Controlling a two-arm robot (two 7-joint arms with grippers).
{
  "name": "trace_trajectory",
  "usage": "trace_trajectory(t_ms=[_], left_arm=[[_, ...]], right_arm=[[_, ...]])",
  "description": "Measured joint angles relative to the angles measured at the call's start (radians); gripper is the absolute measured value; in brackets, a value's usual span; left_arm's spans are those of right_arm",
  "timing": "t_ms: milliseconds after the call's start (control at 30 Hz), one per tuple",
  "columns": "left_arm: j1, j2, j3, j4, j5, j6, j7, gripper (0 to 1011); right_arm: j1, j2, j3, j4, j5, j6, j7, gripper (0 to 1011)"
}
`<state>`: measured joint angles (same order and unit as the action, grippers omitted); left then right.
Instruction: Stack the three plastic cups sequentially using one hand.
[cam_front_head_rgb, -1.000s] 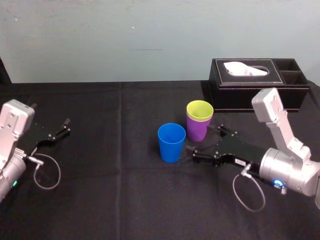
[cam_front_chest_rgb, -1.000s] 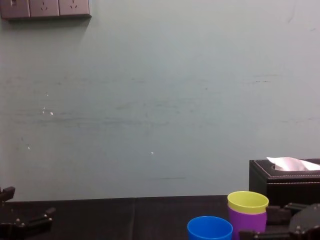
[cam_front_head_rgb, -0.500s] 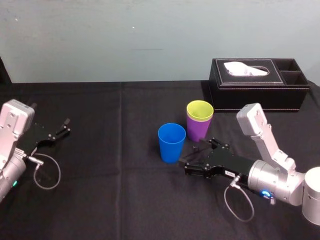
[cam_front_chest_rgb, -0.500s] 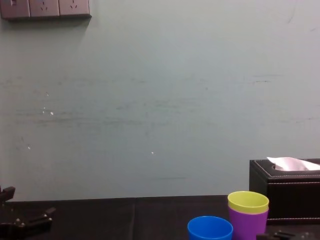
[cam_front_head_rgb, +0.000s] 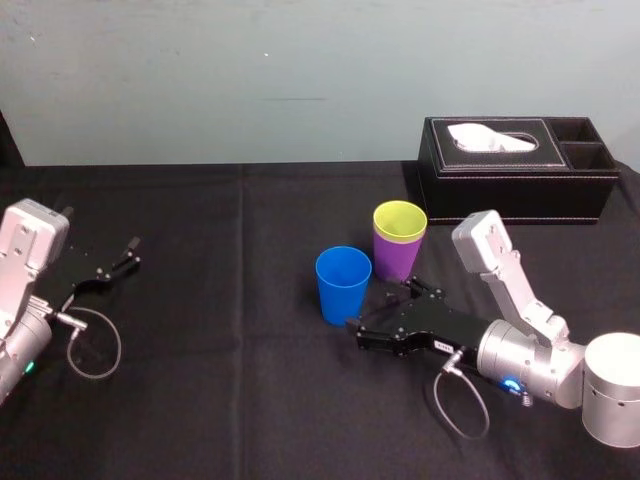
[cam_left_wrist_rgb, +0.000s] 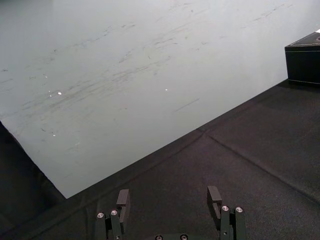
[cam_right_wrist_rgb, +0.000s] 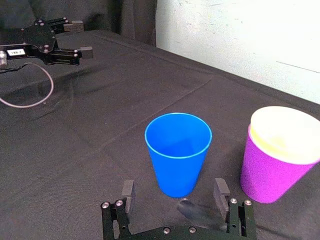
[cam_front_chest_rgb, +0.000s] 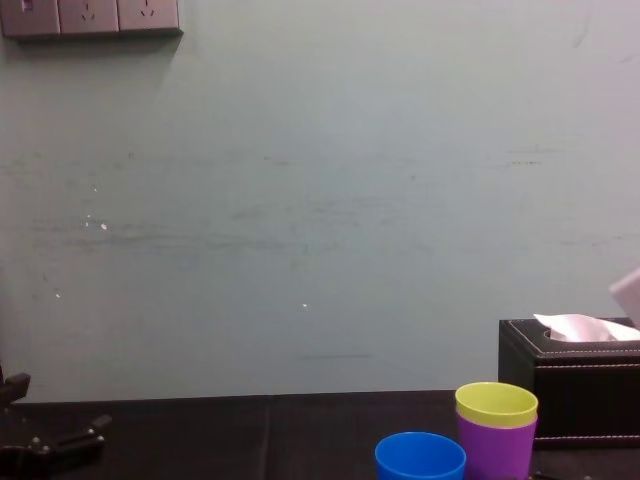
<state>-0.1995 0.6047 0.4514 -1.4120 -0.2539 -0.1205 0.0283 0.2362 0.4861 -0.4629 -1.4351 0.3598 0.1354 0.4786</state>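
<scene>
The right claw (cam_front_head_rgb: 380, 307) lies low over the table (cam_front_head_rgb: 220, 310) with its two fingers spread apart and holding nothing. The blue cup (cam_front_head_rgb: 343, 285) stands upright just ahead of the gap. The right wrist view shows the cup's foot lined up between the two fingers; from there I cannot tell whether either finger touches it. In the head view the nearer fingertip sits just beside the cup's base.

There are three cups. The blue cup stands alone. Just beside it, on the robot's right and a little farther back, the yellow-green cup (cam_front_head_rgb: 400, 219) is nested inside the purple cup (cam_front_head_rgb: 394, 262), its rim standing above the purple one.

One black tissue box (cam_front_head_rgb: 500, 178) sits behind the cups, near the wall, with a white tissue poking from its top. The head view shows two open compartments at its right end. The chest view shows the box and the cups side-on, the cups cut off at their lower parts, and a row of wall sockets (cam_front_chest_rgb: 90, 16) high up.

The left claw (cam_front_head_rgb: 128, 254) rests well apart at the table's left side, its fingers open and empty. The right wrist view shows a looped cable (cam_right_wrist_rgb: 30, 85) beside it.
</scene>
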Motion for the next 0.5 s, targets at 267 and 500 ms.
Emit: trace_trajectory(t_ms=[267, 500], left_arm=[[0.0, 0.0, 0.0, 0.0, 0.0, 0.0, 0.0, 1010], [0.0, 0.0, 0.0, 0.0, 0.0, 0.0, 0.0, 1010]], right_arm=[[0.023, -0.025, -0.012, 0.015, -0.024, -0.004, 0.0, 1003], [0.041, -0.051, -0.018, 0.029, -0.056, -0.008, -0.021, 1003]])
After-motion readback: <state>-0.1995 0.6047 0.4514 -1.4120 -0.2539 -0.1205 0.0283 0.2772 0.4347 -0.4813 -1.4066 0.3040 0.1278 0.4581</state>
